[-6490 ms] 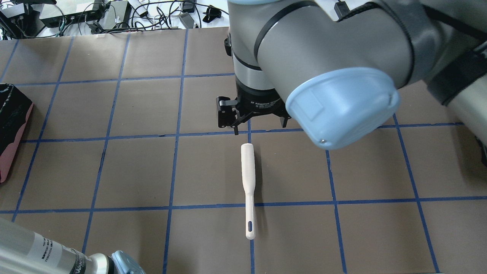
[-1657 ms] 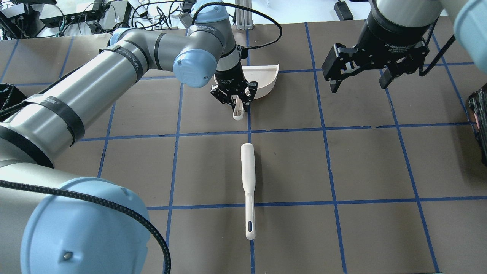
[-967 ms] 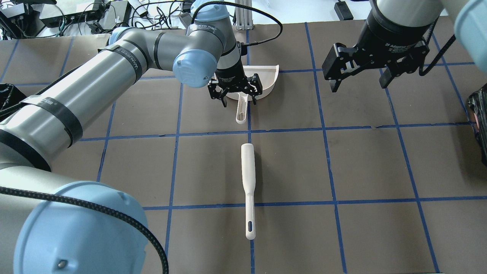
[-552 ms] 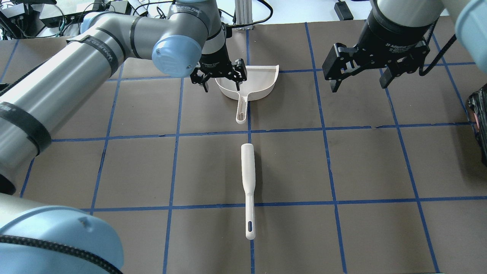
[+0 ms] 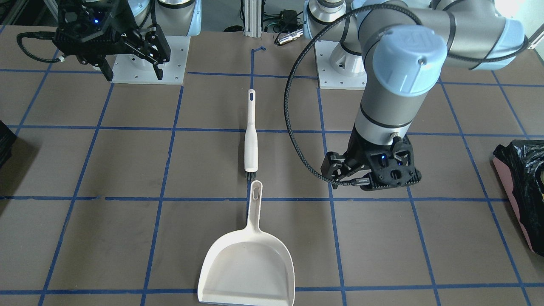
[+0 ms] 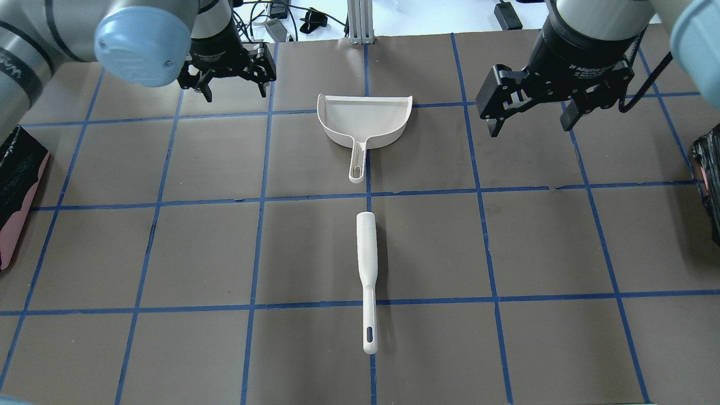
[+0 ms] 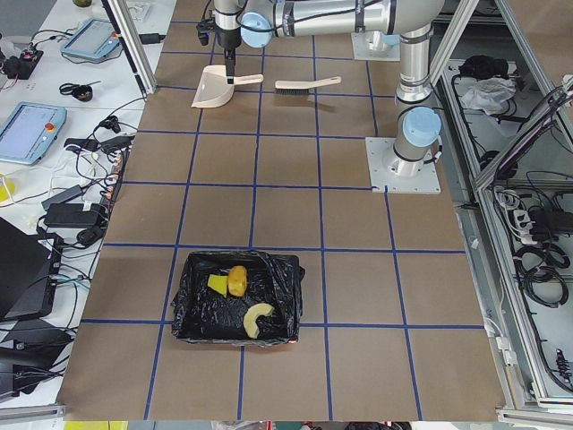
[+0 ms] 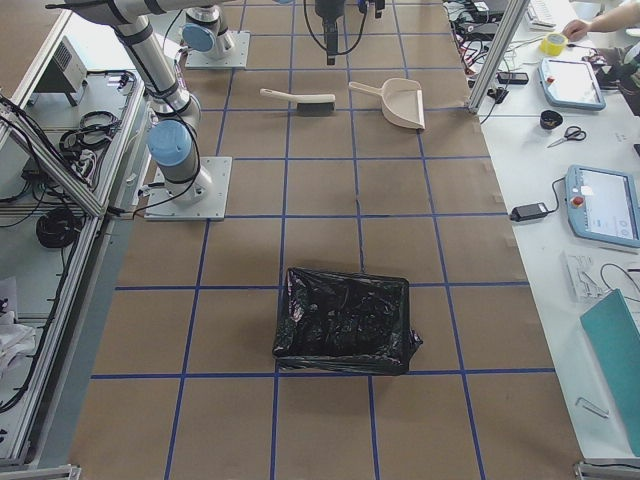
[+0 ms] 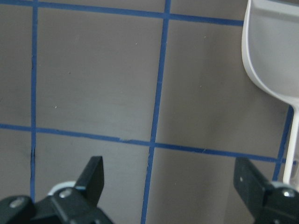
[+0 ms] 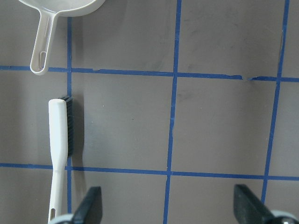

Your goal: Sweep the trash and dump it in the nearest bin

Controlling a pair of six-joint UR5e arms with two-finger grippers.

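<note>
The three scraps, a yellow-orange lump (image 7: 237,280), a yellow-green wedge (image 7: 218,284) and a pale rind slice (image 7: 260,318), lie inside the bin (image 7: 182,313), whose pink side shows at the table's left end (image 6: 7,239). The white dustpan (image 6: 364,121) lies flat on the table with its handle toward the white brush (image 6: 367,264). My left gripper (image 6: 228,79) is open and empty, well left of the dustpan; it also shows in the front view (image 5: 369,178). My right gripper (image 6: 530,121) hangs open and empty to the dustpan's right.
A second container lined with a black bag (image 8: 345,320) stands at the table's right end and shows at the overhead view's right edge (image 6: 710,180). Blue tape lines grid the brown table. Cables and electronics (image 6: 112,19) lie past the far edge.
My left gripper has let go of the dustpan handle, opened, and moved away to the left. The dustpan now lies flat. The right arm has moved too; the brush has not moved.
</note>
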